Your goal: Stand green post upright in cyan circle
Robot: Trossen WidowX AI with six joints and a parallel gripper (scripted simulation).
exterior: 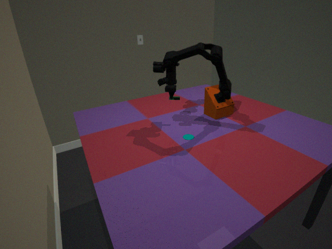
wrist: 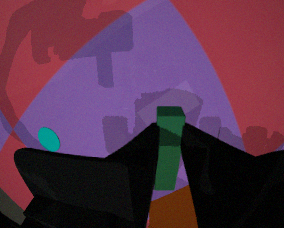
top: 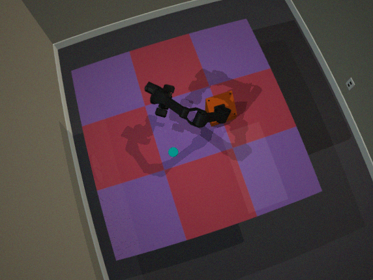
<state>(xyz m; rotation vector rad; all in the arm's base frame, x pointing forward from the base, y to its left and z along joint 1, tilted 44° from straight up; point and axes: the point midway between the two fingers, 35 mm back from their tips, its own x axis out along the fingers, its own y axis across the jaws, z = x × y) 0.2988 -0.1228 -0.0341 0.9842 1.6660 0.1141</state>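
My gripper (exterior: 172, 97) (wrist: 169, 129) points down and is shut on the green post (exterior: 176, 98) (wrist: 168, 162). It holds the post high above the table, and the post lies about level between the fingertips. In the top view the arm hides the post and the fingertips. The cyan circle (top: 173, 151) (exterior: 188, 137) (wrist: 49, 139) lies flat on a purple square of the table. In the wrist view it is to the left of the post, just above the left finger. The gripper is off to one side of the circle, not over it.
The orange base block (top: 212, 103) (exterior: 210, 107) (wrist: 172, 210) carries the arm. The table (top: 208, 193) (exterior: 162, 198) has purple and red squares. Shadows of the arm fall across its middle and reach close to the circle.
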